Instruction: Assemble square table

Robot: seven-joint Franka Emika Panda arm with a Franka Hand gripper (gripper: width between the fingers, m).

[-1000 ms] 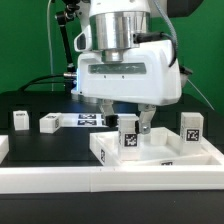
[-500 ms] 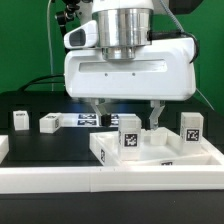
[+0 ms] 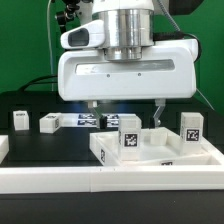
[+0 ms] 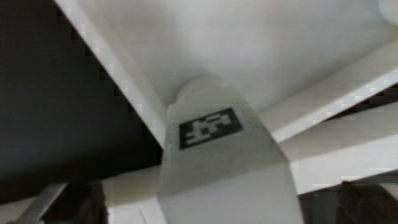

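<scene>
The square table slab (image 3: 160,152), white with a raised rim, lies at the front right. A white tagged leg (image 3: 128,136) stands upright on it. My gripper (image 3: 127,112) hangs just above this leg with its fingers (image 3: 160,113) spread wide on either side, open and holding nothing. In the wrist view the same leg (image 4: 217,130) fills the middle, with the slab (image 4: 267,40) behind it. A second leg (image 3: 193,127) stands at the slab's right. Two more legs (image 3: 20,120) (image 3: 48,123) are on the black table at the exterior view's left.
The marker board (image 3: 88,120) lies flat on the black table behind the slab. A long white rail (image 3: 60,180) borders the front edge. The gripper's bulky white body hides the back of the scene.
The fingers, spread wide a second ago, have stayed open. The gripper body looms larger in the exterior view. The leg stays upright.
</scene>
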